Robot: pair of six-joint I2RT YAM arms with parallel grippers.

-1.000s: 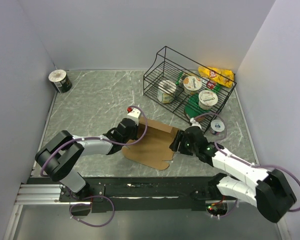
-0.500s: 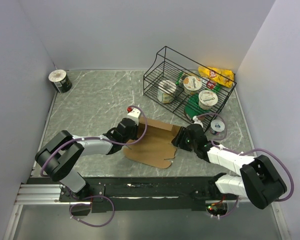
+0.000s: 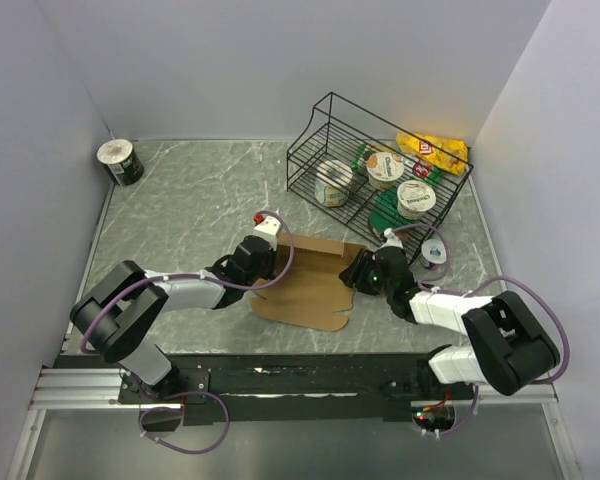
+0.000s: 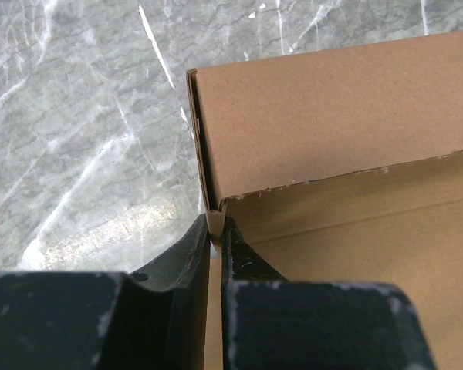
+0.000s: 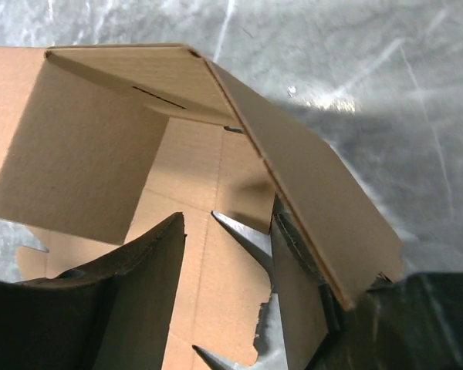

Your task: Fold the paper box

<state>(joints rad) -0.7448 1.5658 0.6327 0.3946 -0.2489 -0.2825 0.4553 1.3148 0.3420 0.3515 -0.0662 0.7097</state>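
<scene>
The paper box (image 3: 305, 288) is a brown cardboard sheet, partly folded, lying on the marble table between my two arms. My left gripper (image 3: 270, 262) is at its left side. In the left wrist view the left gripper (image 4: 216, 231) is shut on the lower corner of an upright side wall (image 4: 332, 116). My right gripper (image 3: 356, 274) is at the box's right side. In the right wrist view the right gripper (image 5: 228, 220) stands open over the box floor (image 5: 208, 254). A raised side flap (image 5: 316, 208) leans against the outer face of its right finger.
A black wire basket (image 3: 310, 150) with yogurt cups stands at the back right, a yellow snack bag (image 3: 435, 150) beyond it. A small round tub (image 3: 435, 252) sits just right of the right gripper. A can (image 3: 120, 162) stands in the far left corner. Walls enclose the table.
My right gripper has pushed farther from the arm bases against the box's right side, and its jaws have narrowed. The box's right edge has shifted slightly. The left gripper has kept its hold.
</scene>
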